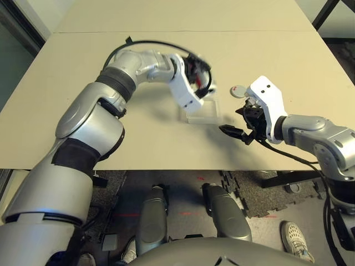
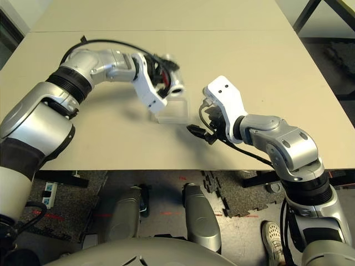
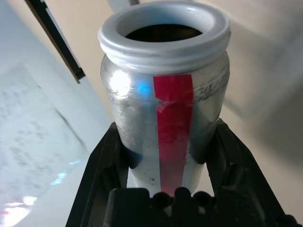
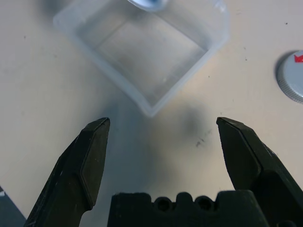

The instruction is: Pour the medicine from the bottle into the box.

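Observation:
My left gripper (image 3: 168,142) is shut on the silver bottle (image 3: 165,94), which has a red stripe and an open white mouth, dark inside. I hold the bottle (image 2: 173,83) tilted over the far edge of the clear box (image 1: 203,112) in the middle of the table. The box (image 4: 147,52) looks bare inside, and the medicine is out of view. To the right of the box, my right gripper (image 4: 163,127) hovers open just above the table, with nothing between its fingers (image 4: 92,151). The round grey cap (image 1: 238,90) lies on the table beyond it.
The beige table (image 1: 111,66) stretches wide to the left and the far side. Its front edge runs just below the right gripper (image 1: 237,132). A dark stand leg shows at the far right corner.

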`<state>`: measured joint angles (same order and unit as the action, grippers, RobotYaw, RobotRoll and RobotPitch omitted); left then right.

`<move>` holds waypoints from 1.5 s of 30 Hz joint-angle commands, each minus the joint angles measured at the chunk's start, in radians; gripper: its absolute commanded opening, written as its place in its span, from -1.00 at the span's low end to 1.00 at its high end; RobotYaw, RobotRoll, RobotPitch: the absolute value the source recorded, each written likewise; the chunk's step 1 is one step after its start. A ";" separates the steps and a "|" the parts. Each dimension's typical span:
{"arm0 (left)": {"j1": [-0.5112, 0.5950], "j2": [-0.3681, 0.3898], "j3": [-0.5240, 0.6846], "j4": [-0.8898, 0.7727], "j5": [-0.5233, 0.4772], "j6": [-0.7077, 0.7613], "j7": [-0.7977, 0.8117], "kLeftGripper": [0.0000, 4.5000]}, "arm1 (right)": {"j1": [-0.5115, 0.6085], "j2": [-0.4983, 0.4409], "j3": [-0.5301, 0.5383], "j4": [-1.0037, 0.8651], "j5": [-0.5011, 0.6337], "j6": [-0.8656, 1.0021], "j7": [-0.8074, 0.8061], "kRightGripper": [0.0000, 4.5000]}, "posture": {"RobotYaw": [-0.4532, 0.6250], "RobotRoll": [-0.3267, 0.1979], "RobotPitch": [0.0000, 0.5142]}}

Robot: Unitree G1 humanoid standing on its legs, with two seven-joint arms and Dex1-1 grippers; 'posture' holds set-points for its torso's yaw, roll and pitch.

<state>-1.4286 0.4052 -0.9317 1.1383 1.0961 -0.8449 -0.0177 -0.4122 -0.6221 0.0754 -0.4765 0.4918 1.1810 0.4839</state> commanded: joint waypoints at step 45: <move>0.047 0.024 0.232 -0.105 -0.181 0.045 -0.066 0.08 | 0.015 -0.017 0.003 0.021 -0.011 -0.005 0.010 1.00 | -0.32 0.25 -0.37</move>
<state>-1.3857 0.4391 -0.5576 1.0507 0.7326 -0.6725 -0.1519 -0.4043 -0.6451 0.0670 -0.4637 0.4873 1.1774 0.4985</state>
